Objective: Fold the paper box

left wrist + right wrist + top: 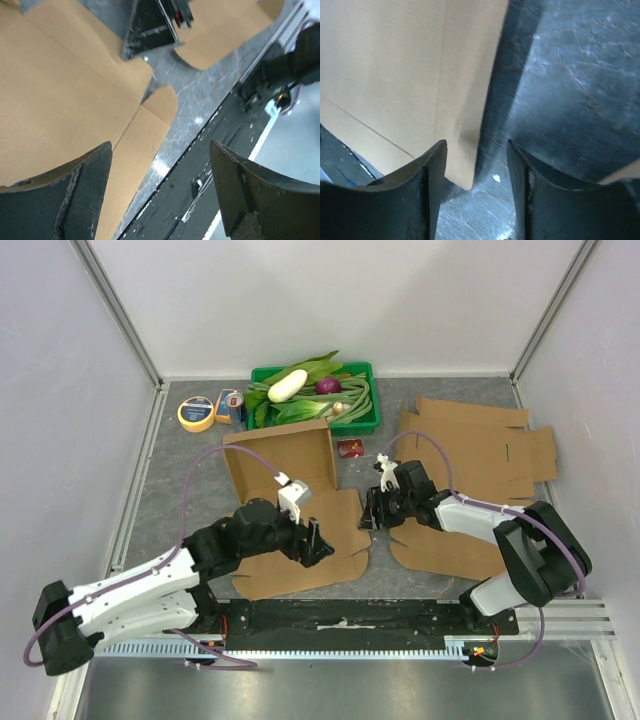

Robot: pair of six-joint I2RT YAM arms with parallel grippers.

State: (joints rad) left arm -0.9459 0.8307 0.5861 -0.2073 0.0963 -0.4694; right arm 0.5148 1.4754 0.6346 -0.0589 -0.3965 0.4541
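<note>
L gripper [316, 546]: jaws wide, nothing btwn them; hangs over near-right part of paper box [280, 455], a cardboard blank centre-left on table [180, 500], rear panel partly raised. R gripper [371, 512]: jaws part-open astride edge of side flap [395, 75], not clamped. Risks (est.): R closing w/ shallow bite, so flap slips or creases off its score; blank skids if unpinned; grippers near each other, so collision poss.; second blank [480, 450] under R arm, snag poss.

Soft, even overhead light; wrist views dimmer, close-up, perhaps slightly motion-blurred.
</note>
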